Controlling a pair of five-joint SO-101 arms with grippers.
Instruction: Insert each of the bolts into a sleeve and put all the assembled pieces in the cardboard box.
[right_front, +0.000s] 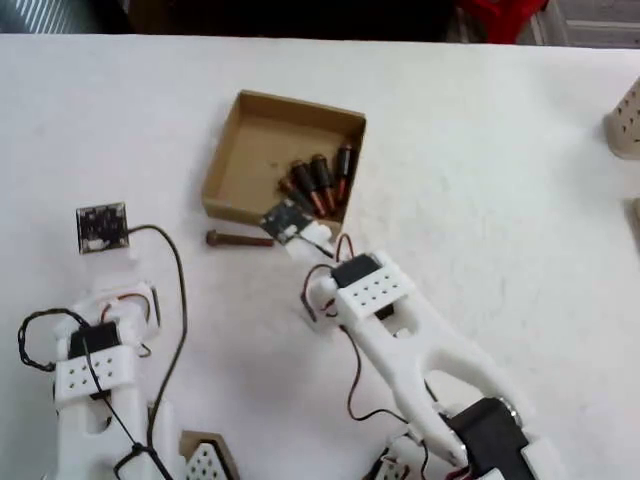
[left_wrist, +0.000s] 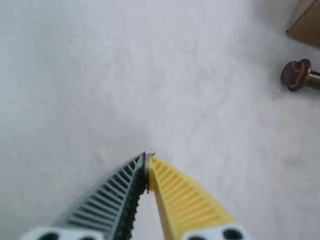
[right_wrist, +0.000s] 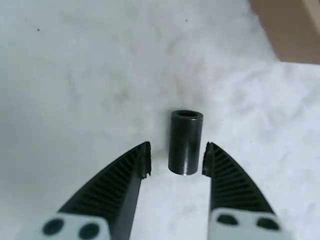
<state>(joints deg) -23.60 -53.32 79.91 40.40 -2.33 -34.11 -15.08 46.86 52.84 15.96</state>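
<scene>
The short black cylindrical sleeve (right_wrist: 186, 142) stands upright on the white table (right_wrist: 75, 75), between the spread fingers of the right gripper (right_wrist: 178, 152). The brown metal bolt (right_front: 238, 239) lies just beside the open cardboard box (right_front: 258, 150), which holds several assembled pieces (right_front: 322, 180). The left gripper (left_wrist: 147, 162), its fingers pressed together, points at bare table apart from the bolt.
</scene>
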